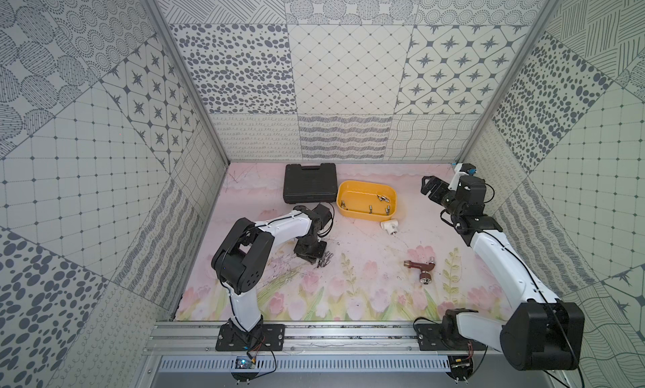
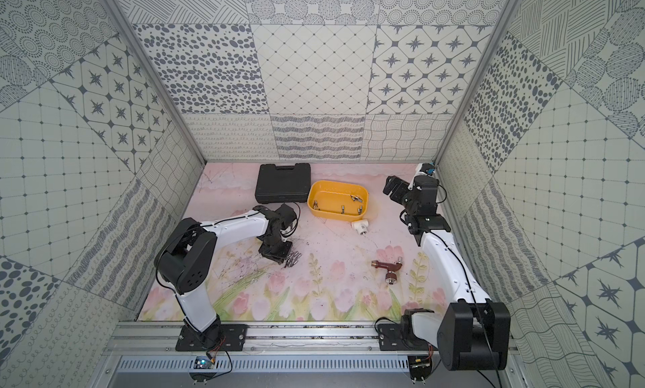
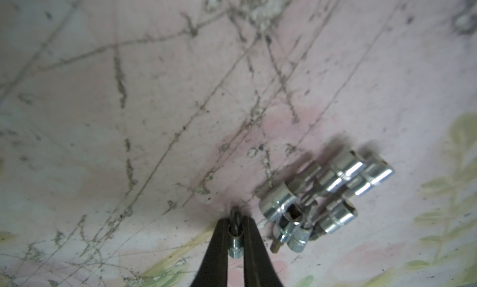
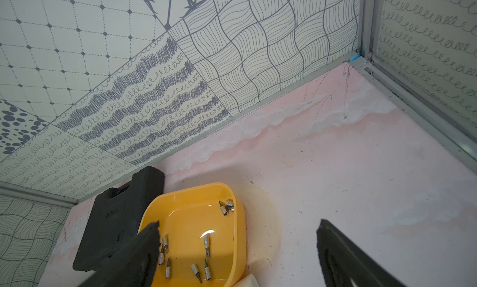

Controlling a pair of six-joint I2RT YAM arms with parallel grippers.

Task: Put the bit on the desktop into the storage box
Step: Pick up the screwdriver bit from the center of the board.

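Your left fingers (image 3: pixel 219 247) are clamped on one bit (image 3: pixel 235 243), pinching it between the two dark tips. Its silver collar sits between them and its dark point reaches past the fingertips toward the table (image 3: pixel 129 118); you cannot tell whether the point touches the surface. Just beside that grip lies the pile of bits (image 3: pixel 322 195), a tight cluster of shiny pieces resting on the table, apart from the fingers. In both top views this spot is left of the table's middle, well apart from the far edge.

The storage box (image 1: pixel 363 213) stands near the middle of the far edge, just beside the black case (image 1: pixel 310 183), which lies closer to the far left corner. Several bits already lie on its floor, some along the near wall and a few at the far right end.

Your right fingers (image 4: pixel 340 252) are spread wide and hold nothing. They hang above the table near the far right corner, beside the box.
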